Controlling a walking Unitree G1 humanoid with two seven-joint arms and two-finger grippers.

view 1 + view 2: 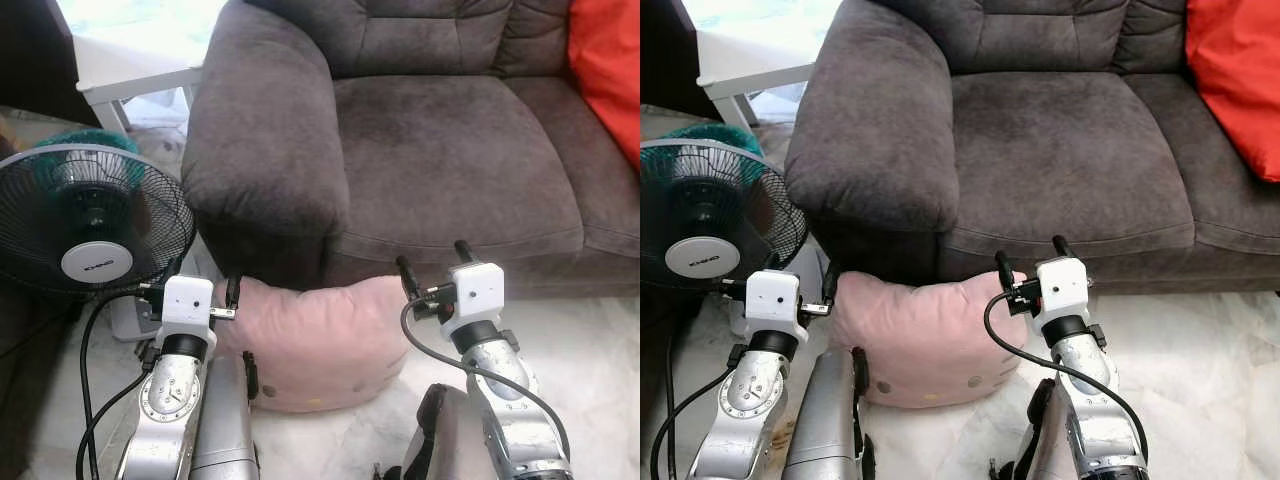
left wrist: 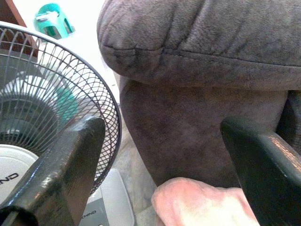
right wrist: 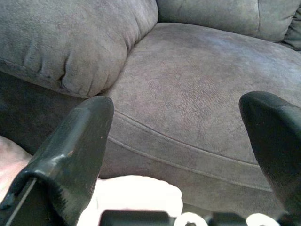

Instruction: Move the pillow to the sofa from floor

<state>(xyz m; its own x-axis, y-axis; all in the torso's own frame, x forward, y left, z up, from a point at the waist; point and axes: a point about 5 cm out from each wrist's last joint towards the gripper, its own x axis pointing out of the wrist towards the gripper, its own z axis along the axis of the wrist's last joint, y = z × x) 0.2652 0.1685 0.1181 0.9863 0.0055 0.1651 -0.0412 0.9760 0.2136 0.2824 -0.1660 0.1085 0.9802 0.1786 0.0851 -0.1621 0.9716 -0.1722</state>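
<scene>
One pink pillow [image 1: 320, 345] lies on the pale tiled floor [image 1: 590, 350] at the lower centre of the frame, pushed up against the front of the dark grey sofa [image 1: 440, 140] just below its armrest. Its long axis runs left to right across the picture, parallel to the sofa's front edge, with its two upper corners poking up toward the sofa and its broad face turned toward the camera; small dots mark its lower edge.

At the pillow's left corner hovers the left gripper [image 1: 194, 284], fingers spread wide and holding nothing, one finger by the pillow corner and the other toward the fan. At the pillow's right corner stands the right gripper [image 1: 434, 258], also spread wide and empty, its fingers pointing up toward the sofa seat.

Farther out, a black standing fan [image 1: 90, 220] sits at the left edge of the frame, close to the sofa's armrest. An orange-red cushion [image 1: 610, 60] rests on the sofa at the upper right.
</scene>
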